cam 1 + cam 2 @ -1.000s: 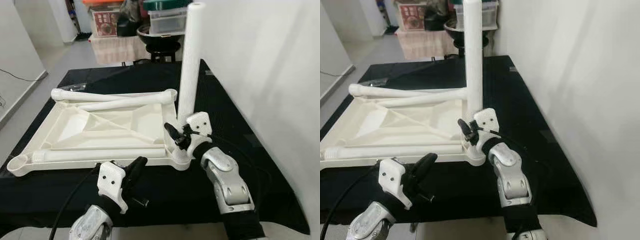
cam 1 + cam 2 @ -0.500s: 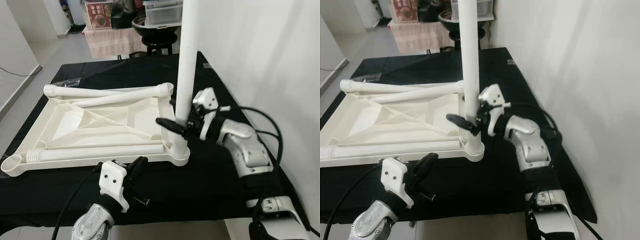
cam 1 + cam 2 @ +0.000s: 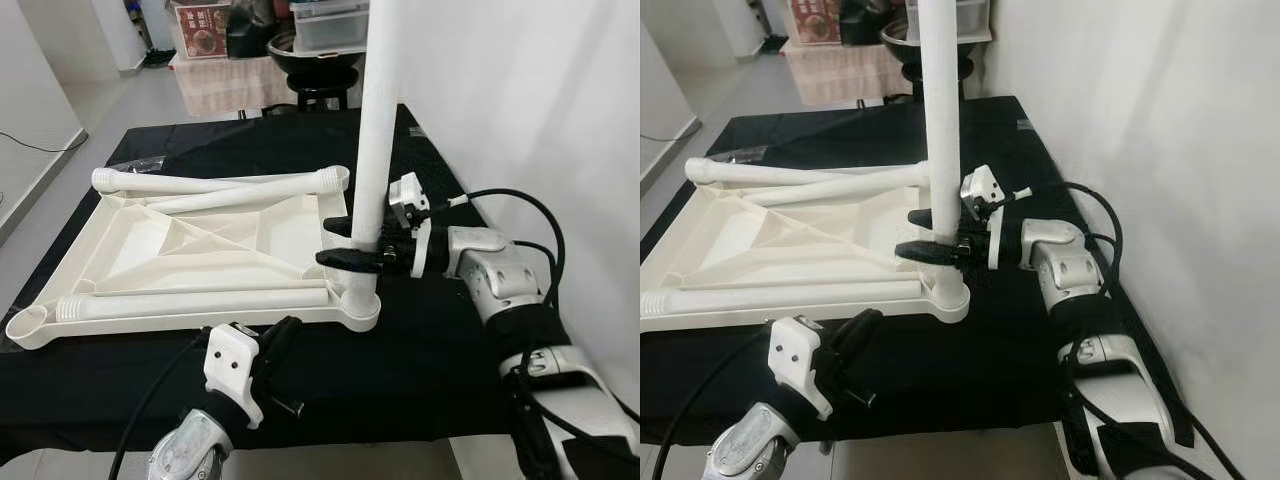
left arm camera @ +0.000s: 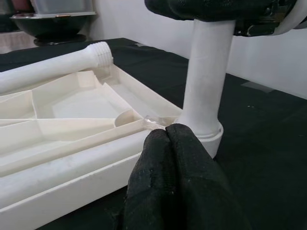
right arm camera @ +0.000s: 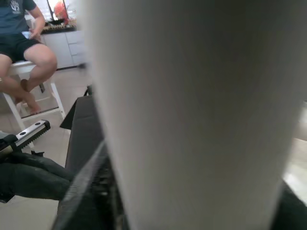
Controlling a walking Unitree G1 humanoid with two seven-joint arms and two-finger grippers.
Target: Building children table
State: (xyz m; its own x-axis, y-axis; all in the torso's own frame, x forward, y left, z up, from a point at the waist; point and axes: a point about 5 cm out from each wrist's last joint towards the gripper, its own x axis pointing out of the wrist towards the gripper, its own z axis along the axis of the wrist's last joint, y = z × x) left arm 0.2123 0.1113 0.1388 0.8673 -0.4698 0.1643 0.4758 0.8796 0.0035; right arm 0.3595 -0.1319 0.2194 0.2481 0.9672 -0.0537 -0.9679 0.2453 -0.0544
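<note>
The white table top (image 3: 130, 250) lies upside down on the black-covered table (image 3: 430, 330). One white leg (image 3: 372, 130) stands upright in its near right corner socket (image 3: 358, 310). My right gripper (image 3: 325, 241) reaches in from the right and is shut on that leg a little above the socket, one finger on each side; the right wrist view has the leg (image 5: 192, 110) pressed close. Three loose legs lie on the top, one along the near edge (image 3: 190, 303). My left gripper (image 3: 285, 330) hovers shut and empty just in front of the socket (image 4: 211, 139).
A white wall (image 3: 540, 120) runs close along the table's right side. Behind the table stand a stool (image 3: 320, 95), storage bins and a cloth-covered stand. My right arm's black cable (image 3: 545, 250) loops over the table. A seated person (image 5: 24, 52) is in the right wrist view.
My right arm has swung from the front of the corner round to its right side, and its gripper has closed on the upright leg higher up. The left gripper stays put.
</note>
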